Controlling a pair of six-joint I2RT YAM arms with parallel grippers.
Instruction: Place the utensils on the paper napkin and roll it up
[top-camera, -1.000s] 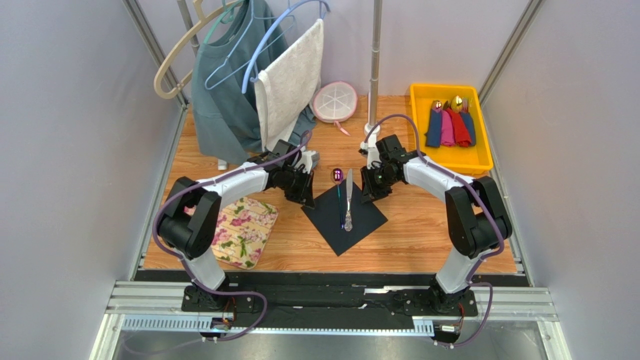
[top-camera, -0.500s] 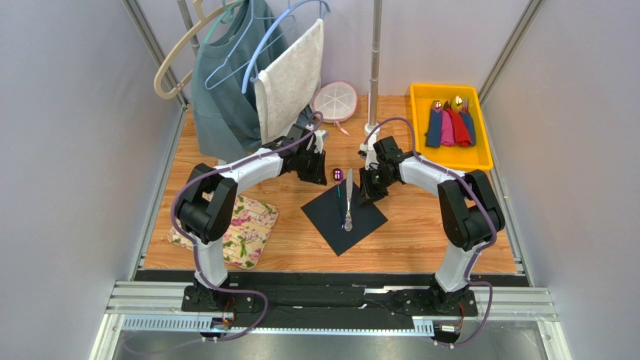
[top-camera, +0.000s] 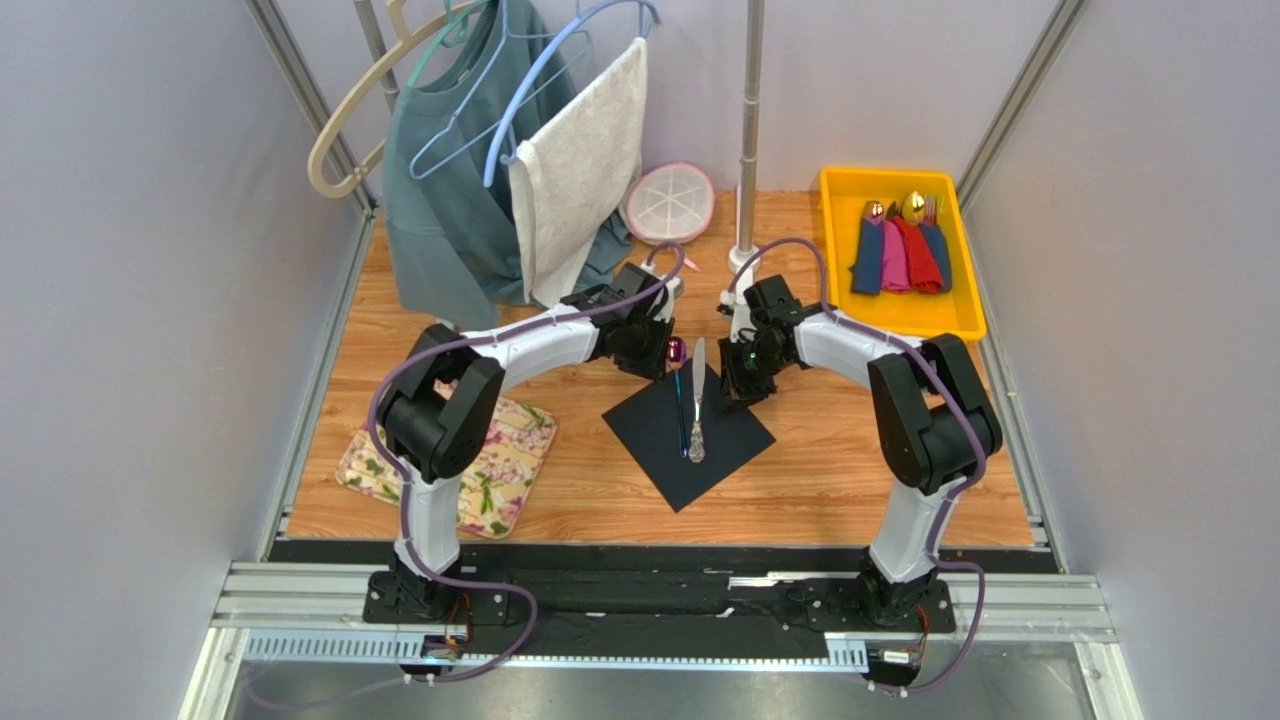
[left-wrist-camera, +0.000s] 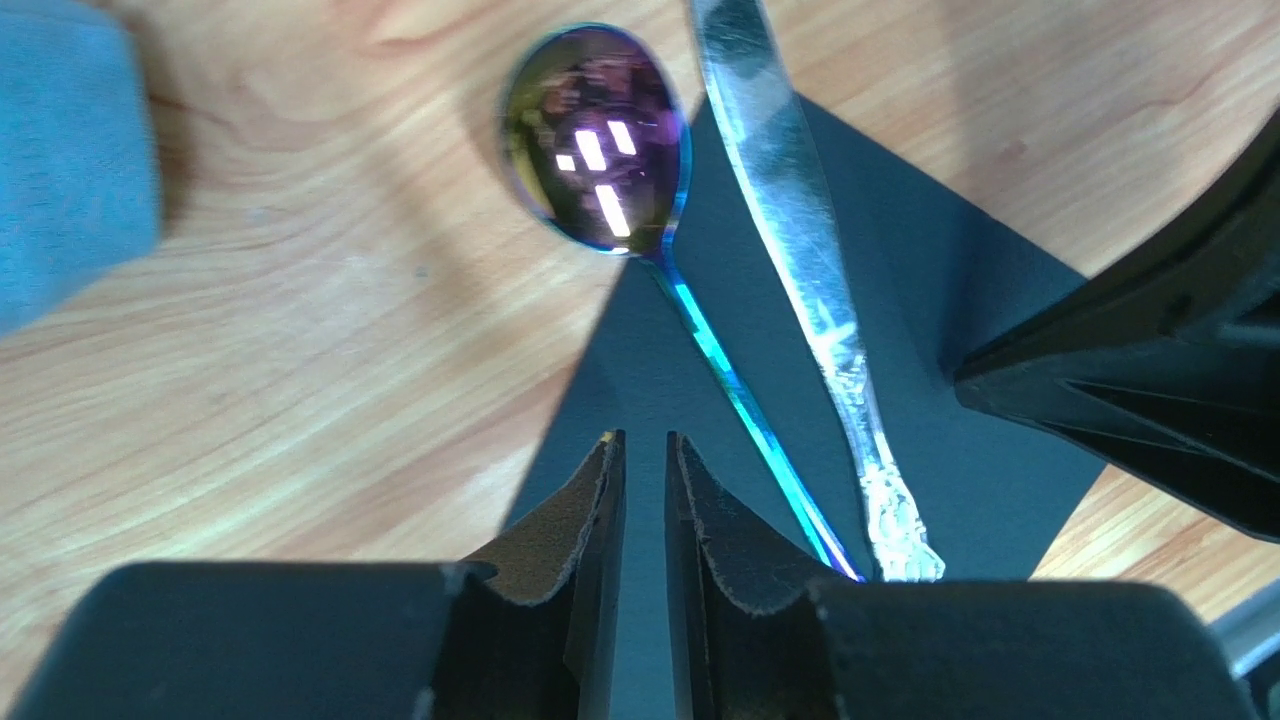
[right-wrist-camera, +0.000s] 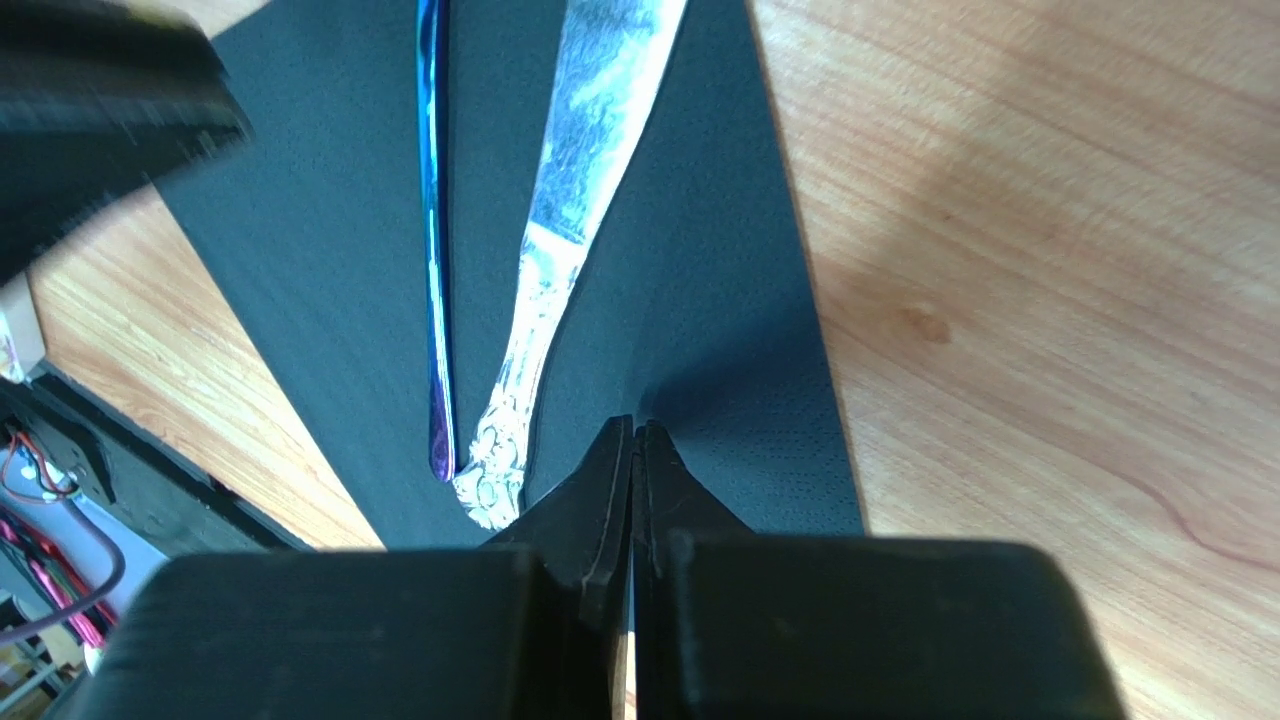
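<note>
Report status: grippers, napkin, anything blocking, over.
Left gripper slightly open above paper napkin. Right gripper shut on it. Spoon, knife on napkin, unrolled. No obstruction seen.

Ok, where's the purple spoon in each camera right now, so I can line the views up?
Top camera: the spoon lies at centre, bowl by the far corner of the black napkin, handle running back toward the arm bases.
Left wrist: bowl at top centre over bare wood, handle slanting down-right onto the napkin.
Right wrist: only its blue handle shows, upper left.
Shared landmark: the silver knife lying alongside it.
</note>
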